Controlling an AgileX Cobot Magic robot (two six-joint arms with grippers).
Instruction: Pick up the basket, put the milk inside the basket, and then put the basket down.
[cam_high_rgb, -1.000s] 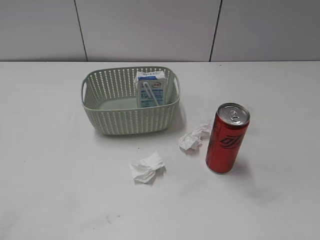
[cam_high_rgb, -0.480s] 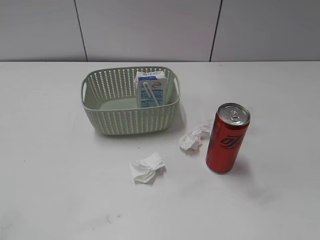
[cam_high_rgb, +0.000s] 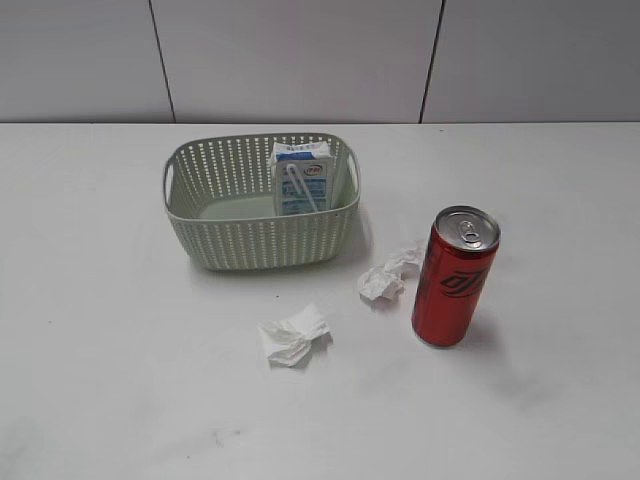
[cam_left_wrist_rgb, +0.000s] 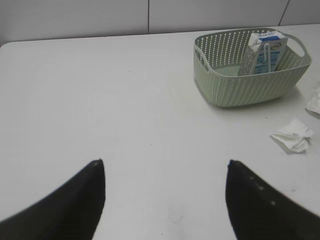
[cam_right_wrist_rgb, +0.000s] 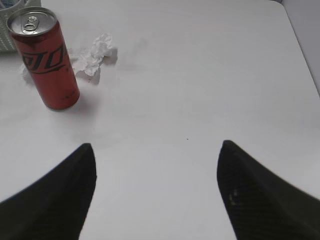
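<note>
The sage-green basket rests on the white table, back centre-left. The white and blue milk carton stands upright inside it, at its right end. Both also show in the left wrist view, the basket at the upper right with the milk in it. My left gripper is open and empty over bare table, well short of the basket. My right gripper is open and empty over bare table, to the right of the red can. Neither gripper shows in the exterior view.
A tall red can stands right of the basket; it also shows in the right wrist view. Two crumpled tissues lie in front: one by the can, one nearer. A grey wall runs behind the table.
</note>
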